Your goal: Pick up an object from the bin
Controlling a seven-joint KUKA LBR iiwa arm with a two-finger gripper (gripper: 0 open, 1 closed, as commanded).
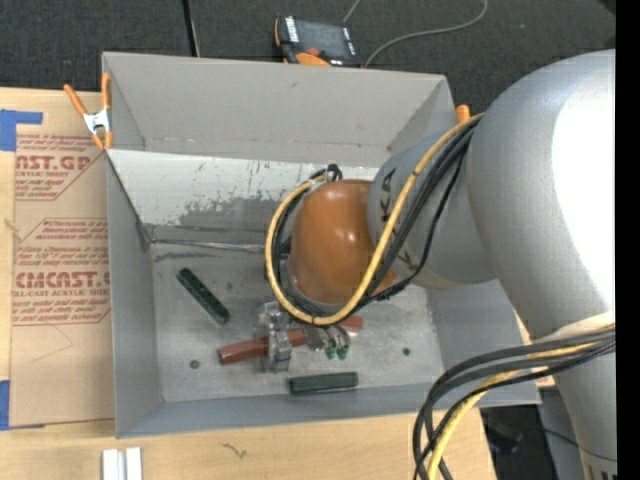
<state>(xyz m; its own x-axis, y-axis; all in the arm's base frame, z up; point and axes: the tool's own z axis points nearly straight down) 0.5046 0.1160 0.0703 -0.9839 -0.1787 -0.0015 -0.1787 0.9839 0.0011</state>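
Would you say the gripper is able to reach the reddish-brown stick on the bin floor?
Probably yes: the gripper is down at the stick, nothing lies on it, and the dark bar lies apart.

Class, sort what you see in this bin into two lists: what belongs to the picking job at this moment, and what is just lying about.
In the job:
- gripper, low over the floor of the bin
- red-brown stick, lying right at the gripper

Lying about:
- dark green stick, off to the left
- black bar, by the near wall
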